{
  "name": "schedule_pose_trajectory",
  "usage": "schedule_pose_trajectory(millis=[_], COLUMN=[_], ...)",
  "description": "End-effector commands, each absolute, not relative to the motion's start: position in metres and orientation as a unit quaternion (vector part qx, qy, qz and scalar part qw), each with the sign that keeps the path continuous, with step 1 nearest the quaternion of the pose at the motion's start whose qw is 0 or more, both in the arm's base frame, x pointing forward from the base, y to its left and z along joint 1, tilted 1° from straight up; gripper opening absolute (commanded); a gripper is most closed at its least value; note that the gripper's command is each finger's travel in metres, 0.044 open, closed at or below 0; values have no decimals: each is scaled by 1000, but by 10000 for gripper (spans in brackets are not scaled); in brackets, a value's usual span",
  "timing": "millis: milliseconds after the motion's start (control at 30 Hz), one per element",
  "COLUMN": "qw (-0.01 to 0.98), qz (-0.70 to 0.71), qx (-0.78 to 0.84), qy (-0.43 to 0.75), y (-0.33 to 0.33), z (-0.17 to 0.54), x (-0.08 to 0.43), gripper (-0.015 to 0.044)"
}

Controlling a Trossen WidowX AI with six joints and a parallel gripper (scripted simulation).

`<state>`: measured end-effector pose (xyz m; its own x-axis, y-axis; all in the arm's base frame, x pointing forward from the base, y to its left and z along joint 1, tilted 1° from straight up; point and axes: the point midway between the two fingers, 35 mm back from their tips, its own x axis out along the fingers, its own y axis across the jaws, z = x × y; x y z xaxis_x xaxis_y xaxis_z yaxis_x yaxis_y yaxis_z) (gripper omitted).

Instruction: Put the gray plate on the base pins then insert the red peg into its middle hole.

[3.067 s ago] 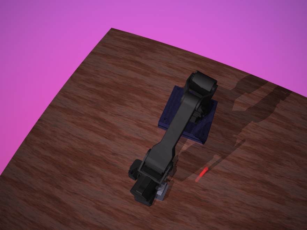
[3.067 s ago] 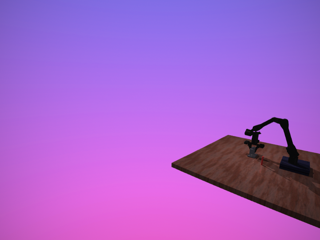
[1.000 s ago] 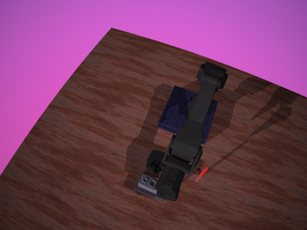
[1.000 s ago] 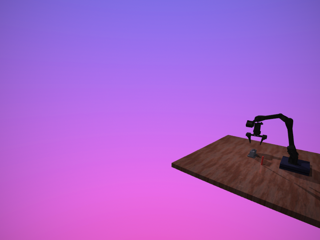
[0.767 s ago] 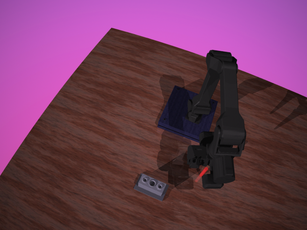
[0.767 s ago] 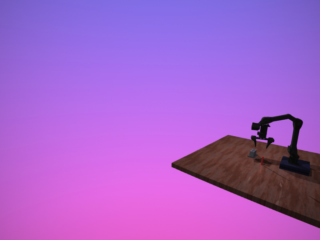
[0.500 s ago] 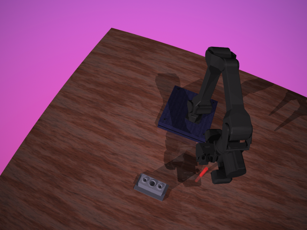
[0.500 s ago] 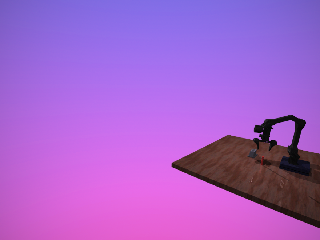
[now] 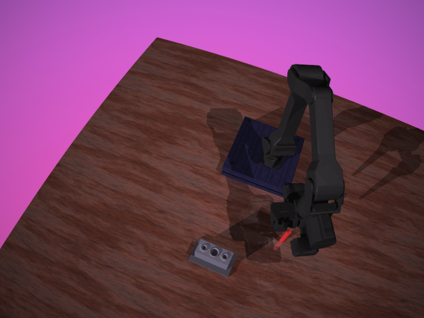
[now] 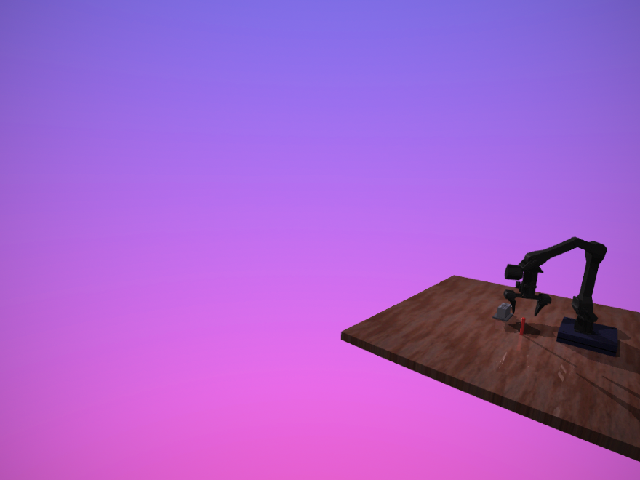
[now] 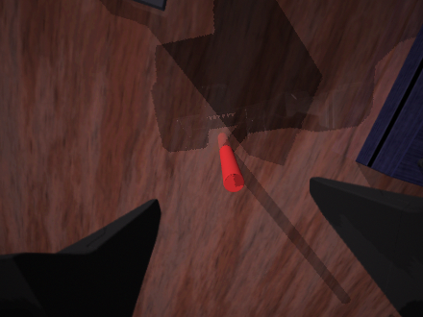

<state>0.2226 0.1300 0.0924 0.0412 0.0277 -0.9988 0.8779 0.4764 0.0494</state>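
The gray plate (image 9: pixel 209 258) (image 10: pixel 503 310) lies level on the darker gray base (image 9: pixel 209 268), with no gap visible between them. Its middle hole is empty, and a ring shows in each outer hole. One corner of the base (image 11: pixel 153 3) shows at the top of the wrist view. The red peg (image 9: pixel 283 237) (image 10: pixel 522 326) (image 11: pixel 231 165) stands upright on the table, apart from the plate. My gripper (image 10: pixel 525 314) (image 11: pixel 234 195) is wide open and empty, pointing down above the peg. In the wrist view the peg's top lies between the two fingertips. In the top view the fingertips are largely hidden.
The arm's dark blue mounting block (image 9: pixel 239 150) (image 10: pixel 586 338) (image 11: pixel 404 115) is near the peg, on the right in the wrist view. The wooden table (image 9: pixel 112 171) (image 10: pixel 439 330) carries everything. Shadows of the arm fall around the peg.
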Motion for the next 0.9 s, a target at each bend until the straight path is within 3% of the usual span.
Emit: schedule_pose_trajectory(millis=[0, 867], qw=[612, 612], qz=[-349, -349], qx=[375, 375], qy=[602, 602], y=[130, 130], z=[85, 42], x=[222, 223], gripper=[440, 440])
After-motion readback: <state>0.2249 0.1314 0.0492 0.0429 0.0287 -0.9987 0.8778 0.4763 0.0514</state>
